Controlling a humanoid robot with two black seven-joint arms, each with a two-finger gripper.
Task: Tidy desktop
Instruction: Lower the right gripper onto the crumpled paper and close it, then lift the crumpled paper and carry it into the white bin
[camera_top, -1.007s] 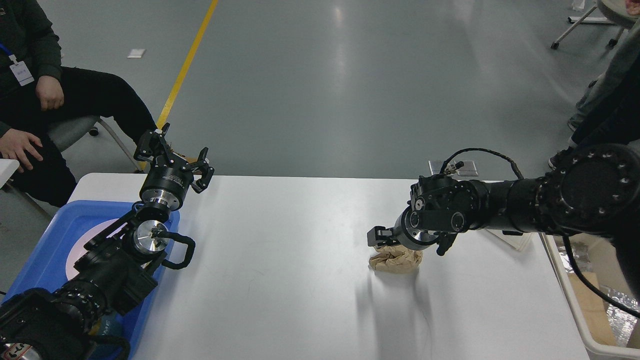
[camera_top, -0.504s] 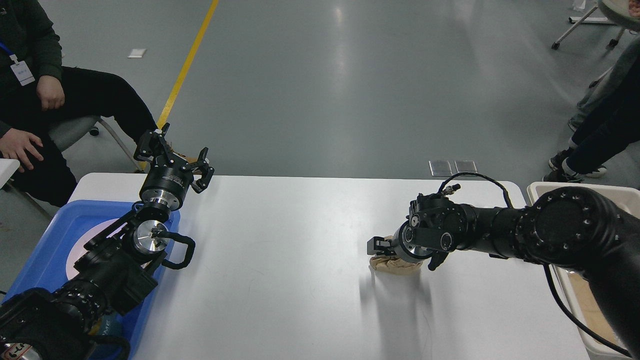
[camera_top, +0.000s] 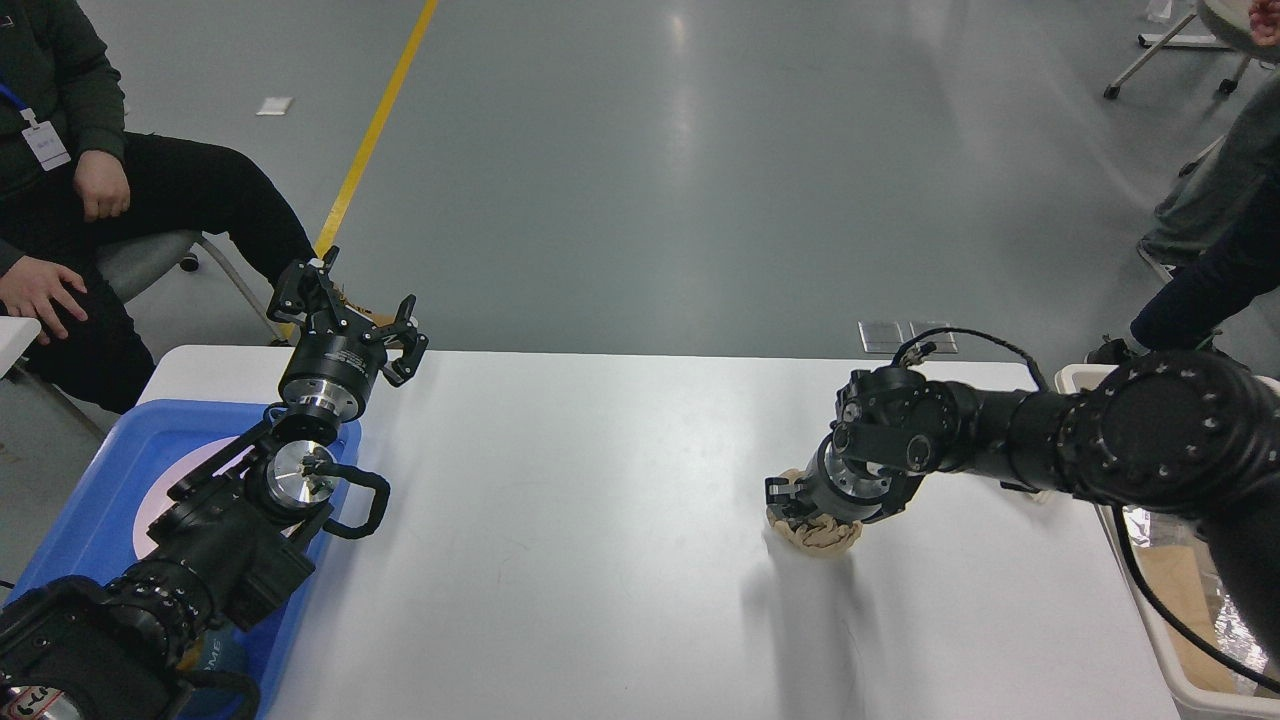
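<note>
One paper wad (camera_top: 815, 532) (crumpled) under right gripper (camera_top: 812, 512)

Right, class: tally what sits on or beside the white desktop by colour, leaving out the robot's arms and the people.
Blue: 1, the blue tray at the left end of the desktop.
Tan: 1, the crumpled paper wad under the right gripper.
Beige: 1, the beige bin off the right edge.
White: 1, the object mostly hidden by the right arm.
Total: 4.

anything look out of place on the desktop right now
Yes: a crumpled tan paper wad sits on the white desktop, right of center. It looks like litter. The right pincer is down on top of it; whether it has gripped it can't be told. The left pincer hangs open above the blue tray.
</note>
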